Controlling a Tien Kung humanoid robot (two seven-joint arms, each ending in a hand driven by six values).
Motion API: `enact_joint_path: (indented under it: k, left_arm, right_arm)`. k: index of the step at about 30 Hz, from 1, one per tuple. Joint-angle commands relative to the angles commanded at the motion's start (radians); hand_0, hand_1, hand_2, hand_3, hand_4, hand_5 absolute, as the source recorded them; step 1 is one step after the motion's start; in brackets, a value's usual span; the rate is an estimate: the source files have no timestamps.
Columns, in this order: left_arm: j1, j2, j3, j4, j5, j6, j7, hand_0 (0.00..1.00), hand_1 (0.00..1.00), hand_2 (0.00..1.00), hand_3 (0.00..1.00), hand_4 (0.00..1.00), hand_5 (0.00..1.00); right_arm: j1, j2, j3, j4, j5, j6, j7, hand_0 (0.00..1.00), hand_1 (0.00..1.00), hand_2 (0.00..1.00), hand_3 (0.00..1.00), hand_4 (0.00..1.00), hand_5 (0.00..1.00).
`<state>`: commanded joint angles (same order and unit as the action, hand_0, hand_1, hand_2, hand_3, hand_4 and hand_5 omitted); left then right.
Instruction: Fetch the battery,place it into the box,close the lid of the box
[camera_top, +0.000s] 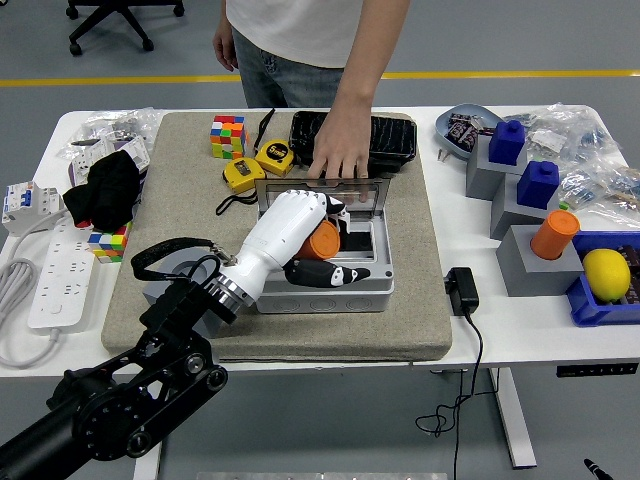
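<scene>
**Orange battery held over the open box**

The left hand (305, 235) grips one orange battery (322, 240) inside the single grey box (320, 290). A person's hand (340, 155) steadies its raised lid (322, 192). Two tape measures (258, 165) and one puzzle cube (227, 135) lie on the mat.

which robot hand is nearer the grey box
Left. The left hand is over the open grey box, holding the orange battery inside it. The right hand is out of view.
</scene>
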<state>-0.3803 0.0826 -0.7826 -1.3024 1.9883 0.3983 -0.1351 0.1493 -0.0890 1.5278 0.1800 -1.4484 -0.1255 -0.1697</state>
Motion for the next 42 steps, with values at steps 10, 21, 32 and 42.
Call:
enact_joint_path:
  k: [10, 21, 32, 42]
  left_arm:
    - [-0.047, -0.032, 0.022, 0.064, -0.021, 0.015, -0.008, 0.041, 0.002, 0.008, 0.014, 0.998, 0.162]
    - [-0.096, -0.062, 0.034, 0.175, -0.059, 0.036, -0.025, 0.042, 0.002, 0.009, 0.015, 0.998, 0.168]
    - [-0.114, -0.080, 0.038, 0.224, -0.128, 0.056, -0.048, 0.046, 0.002, 0.009, 0.014, 0.998, 0.211]
    - [-0.116, -0.076, 0.046, 0.226, -0.122, 0.056, -0.047, 0.050, 0.002, 0.010, 0.017, 0.998, 0.282]
  right_arm:
    - [0.000, 0.001, -0.002, 0.000, -0.003, 0.001, -0.001, 0.532, 0.533, 0.565, 0.568, 0.969, 0.786]
    - [0.003, 0.001, 0.000, 0.000, -0.008, 0.001, -0.002, 0.532, 0.535, 0.567, 0.567, 0.968, 0.784]
    - [0.003, 0.002, -0.006, 0.000, -0.008, 0.002, -0.003, 0.532, 0.534, 0.566, 0.567, 0.967, 0.782]
    - [-0.002, 0.003, 0.020, 0.000, -0.019, 0.030, 0.000, 0.536, 0.534, 0.568, 0.569, 0.968, 0.775]
